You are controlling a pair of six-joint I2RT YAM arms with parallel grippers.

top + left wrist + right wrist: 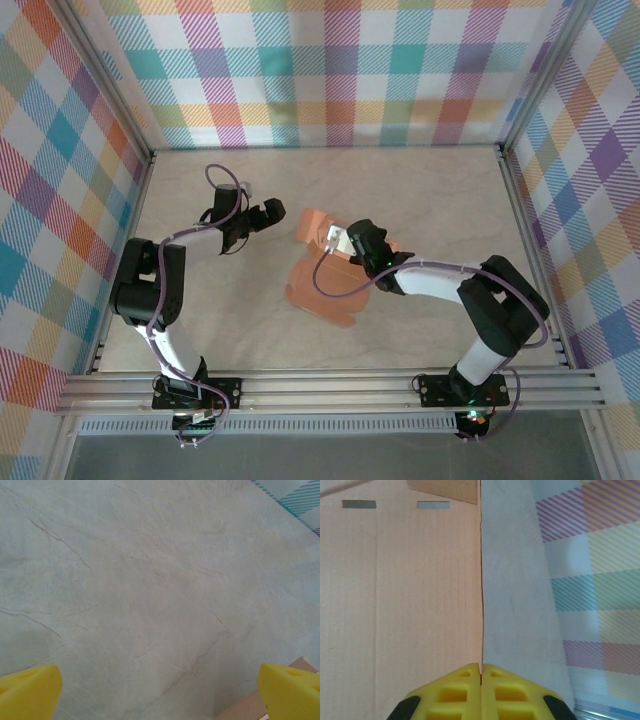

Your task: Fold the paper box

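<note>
Right pincer [481,670] clenched on paper box [400,590] edge; left pincer [159,685] spread wide above table [150,580].

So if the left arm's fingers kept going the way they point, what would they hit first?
Probably the bare table: the open left fingers tilt down at it. A corner of the paper box lies just beside one finger, seemingly off that line.

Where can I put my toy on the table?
The table is bare along the back wall, and between the box and the near rail. The middle is crowded: the right hand pinches the box's edge, with the left hand beside it.
</note>
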